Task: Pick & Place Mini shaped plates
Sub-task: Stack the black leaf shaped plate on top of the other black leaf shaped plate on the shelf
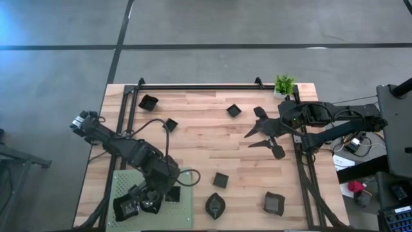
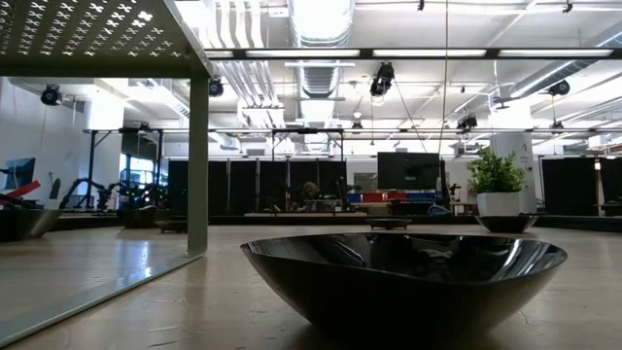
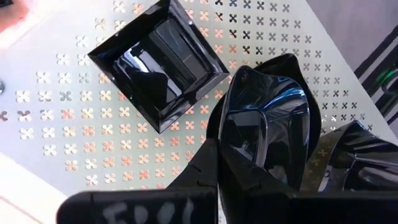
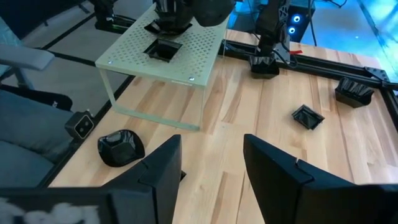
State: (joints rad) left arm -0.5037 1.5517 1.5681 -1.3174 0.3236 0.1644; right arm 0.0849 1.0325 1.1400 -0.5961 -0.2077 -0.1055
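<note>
Down at the lower left of the high view, a few mini shaped plates [image 1: 126,206] are sitting on the green stand [image 1: 187,216], and the left pincer [image 1: 149,201] is grasping a leaf-like plate [image 3: 267,124] over it, just beside a square plate [image 3: 158,62]. Roughly seven are still lying scattered on the tabletop [image 1: 193,138], so I'd guess it's under halfway. Right pincer [image 1: 259,132] is hanging released at center right.
</note>
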